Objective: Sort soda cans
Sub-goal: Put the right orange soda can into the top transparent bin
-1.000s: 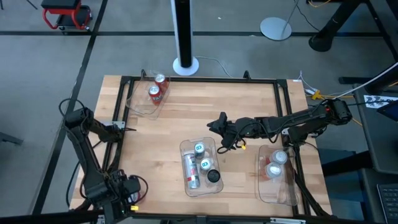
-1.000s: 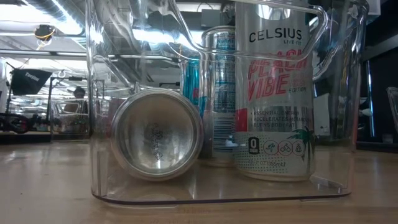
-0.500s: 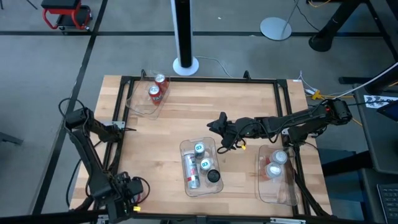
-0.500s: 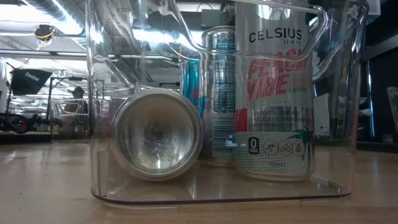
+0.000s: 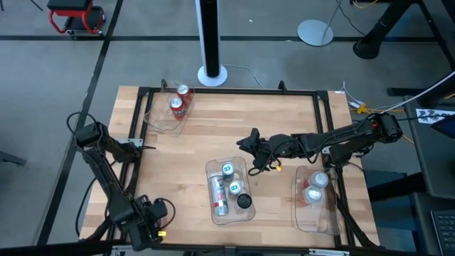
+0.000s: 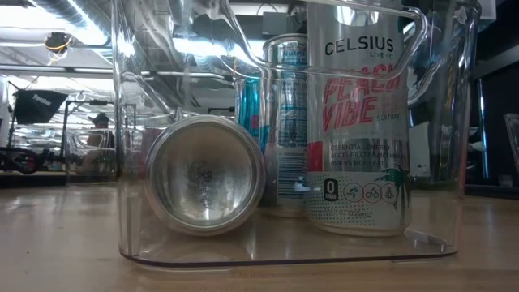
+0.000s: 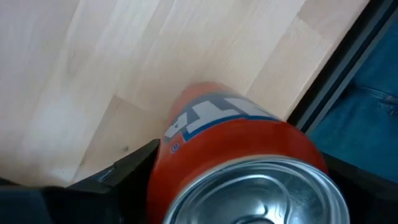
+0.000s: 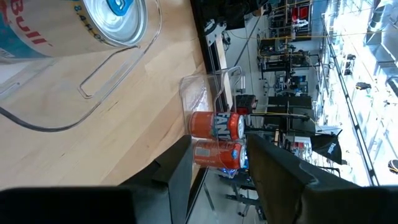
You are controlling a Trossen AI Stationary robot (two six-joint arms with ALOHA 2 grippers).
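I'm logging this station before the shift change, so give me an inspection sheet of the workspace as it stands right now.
Surface: wooden table inside a black frame.
Job's things: two red cans in the far-left bin; four cans, one lying down, in the middle bin; two cans in the right bin; one red can in the left gripper.
Clutter: nothing seen.
Grippers: left gripper at the near-left table edge, shut on the red can; right gripper open, empty, above the table beside the middle bin.
Cables: on the floor beyond the table.
Surroundings: white pole base, red cart.
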